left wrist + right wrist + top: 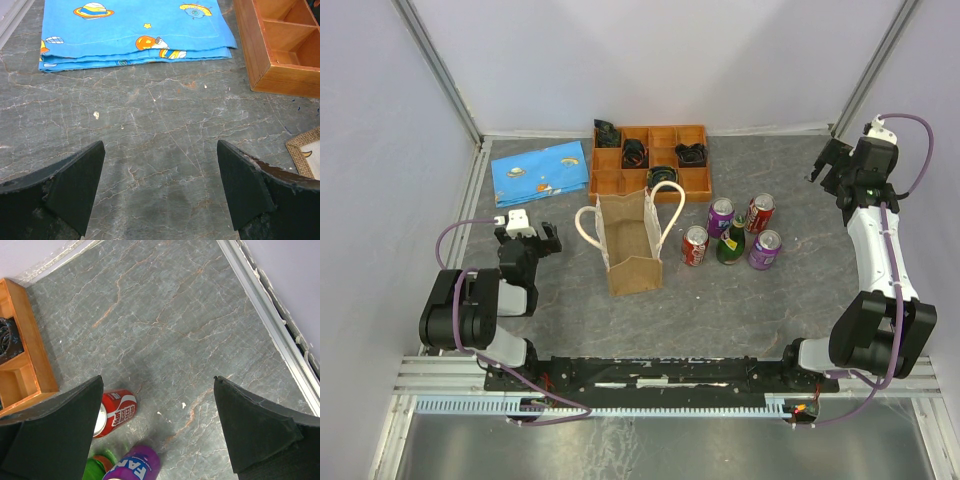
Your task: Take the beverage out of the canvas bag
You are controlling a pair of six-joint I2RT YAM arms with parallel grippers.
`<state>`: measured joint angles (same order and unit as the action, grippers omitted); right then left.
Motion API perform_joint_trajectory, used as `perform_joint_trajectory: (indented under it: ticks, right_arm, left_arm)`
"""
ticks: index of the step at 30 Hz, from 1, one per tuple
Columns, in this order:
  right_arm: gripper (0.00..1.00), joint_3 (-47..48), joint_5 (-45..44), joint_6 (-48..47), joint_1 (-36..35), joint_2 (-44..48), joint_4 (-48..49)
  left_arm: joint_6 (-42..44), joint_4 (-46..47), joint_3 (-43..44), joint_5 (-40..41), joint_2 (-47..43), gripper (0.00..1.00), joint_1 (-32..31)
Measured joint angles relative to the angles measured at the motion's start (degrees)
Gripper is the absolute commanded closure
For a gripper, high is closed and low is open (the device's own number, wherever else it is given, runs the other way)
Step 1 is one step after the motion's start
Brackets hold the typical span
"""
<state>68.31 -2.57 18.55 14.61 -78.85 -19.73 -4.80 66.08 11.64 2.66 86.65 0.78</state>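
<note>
Canvas bag [633, 245] mid-worktop looks empty (interior dim), five beverages [732, 240] stand on its right-edge side, left gripper [160, 150] and right gripper [159, 385] both spread wide, holding nothing.

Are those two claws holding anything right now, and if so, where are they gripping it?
Nothing is held. The left gripper and the right gripper are both open, with only the table showing between the left one's jaws, and cans as well between the right one's.

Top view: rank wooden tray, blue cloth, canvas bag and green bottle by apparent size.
1. wooden tray
2. canvas bag (stands nearer the camera, so unsure against the cloth)
3. blue cloth
4. green bottle
</note>
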Motion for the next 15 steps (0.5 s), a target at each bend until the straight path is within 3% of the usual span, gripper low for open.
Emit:
perform_joint_trajectory:
  ticks: [15]
  right_arm:
    - [0.01,0.0,0.0,-0.5,-0.4,0.0,0.0]
  left_arm:
    - [0.0,0.0,0.0,0.0,0.0,0.01,0.0]
